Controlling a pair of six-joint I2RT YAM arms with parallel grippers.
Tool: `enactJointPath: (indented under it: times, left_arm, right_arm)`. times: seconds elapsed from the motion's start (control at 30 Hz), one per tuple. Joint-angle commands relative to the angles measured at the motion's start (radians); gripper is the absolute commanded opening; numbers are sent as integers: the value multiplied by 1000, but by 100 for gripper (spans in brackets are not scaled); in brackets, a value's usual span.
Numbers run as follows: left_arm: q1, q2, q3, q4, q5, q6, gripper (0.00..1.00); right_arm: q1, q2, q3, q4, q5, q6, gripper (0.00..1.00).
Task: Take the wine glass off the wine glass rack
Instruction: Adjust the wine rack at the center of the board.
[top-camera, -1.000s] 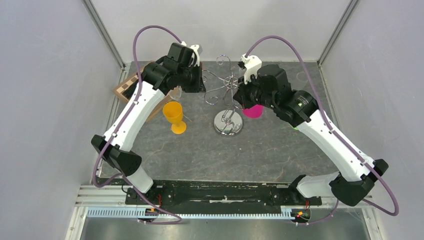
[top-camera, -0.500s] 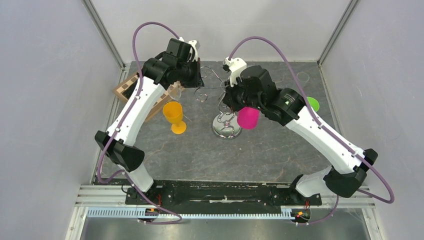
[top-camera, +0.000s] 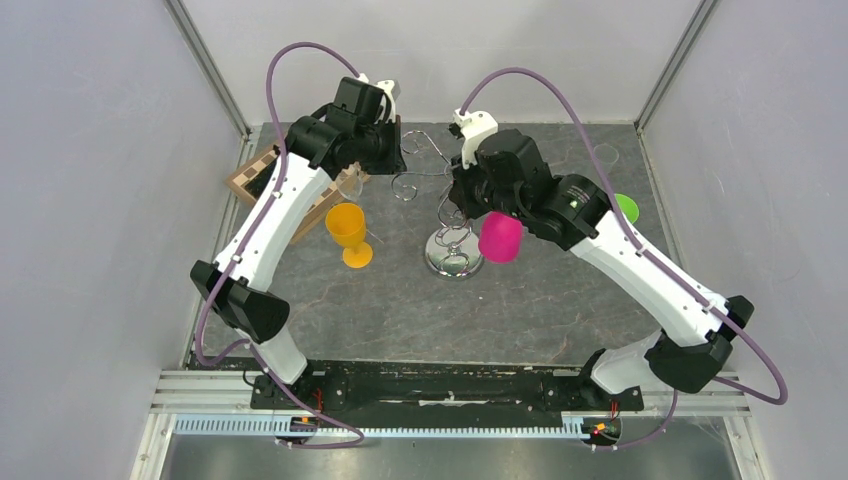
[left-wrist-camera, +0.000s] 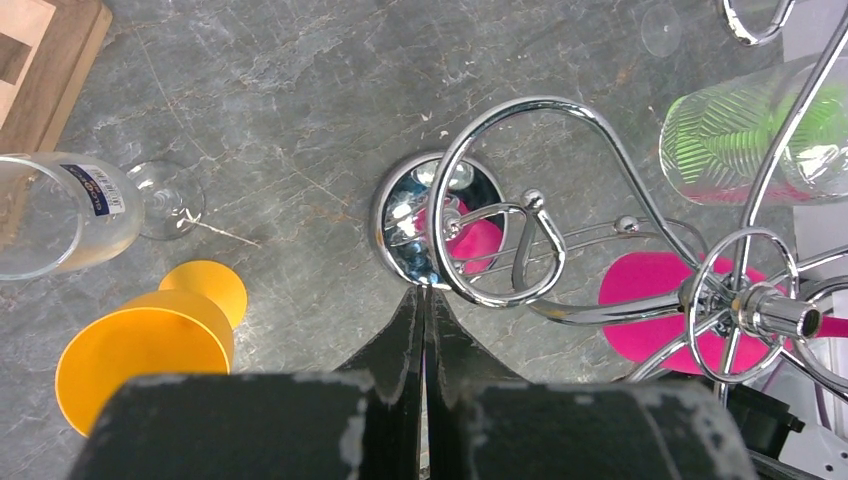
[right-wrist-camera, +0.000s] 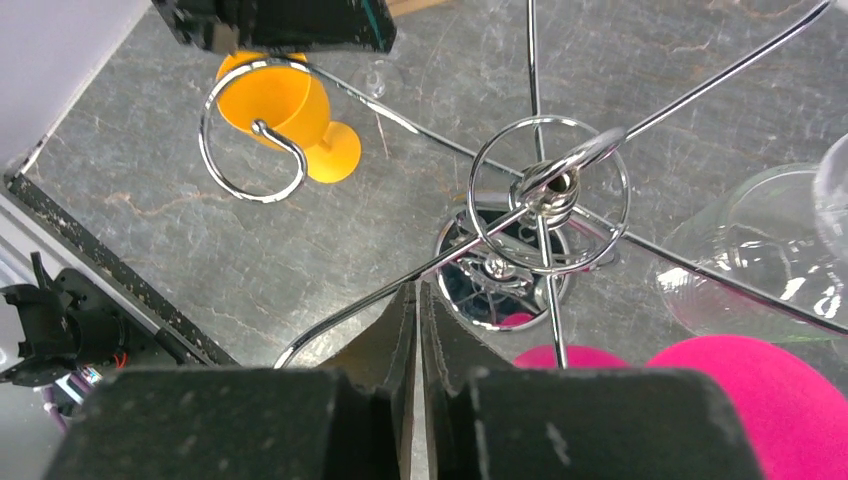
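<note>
- The light is bright, even and diffuse in all three views; it seems to fall from above. Colours look clean and saturated.
- Shadows on the grey marbled bench (top-camera: 400, 300) are weak and soft-edged.
- The shiny chrome wire rack (left-wrist-camera: 400, 235) gives small white glints, and its domed base mirrors some pink.
- In the wrist views the black left gripper (left-wrist-camera: 421, 300) and the black right gripper (right-wrist-camera: 416, 292) are blurred at the bottom edge, while the bench is sharp.
- In the top view the metal corner posts (top-camera: 207, 65) lean outward, a wide-angle effect.
</note>
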Motion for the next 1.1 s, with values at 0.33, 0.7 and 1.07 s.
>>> enactJointPath:
  times: [0.33,0.7,1.07]
  left_arm:
    - [2,-76,-18,-15,-65,55,6]
    - [2,-182,-70,-41,-163,46,45]
    - [2,-373,-279,-20,-191,35,69]
  right_arm:
    - [7,-46,170,-6,117,29,40]
    - [5,-182,152,-39,200,38,65]
    - [-15,-278,61,-76,223,89,81]
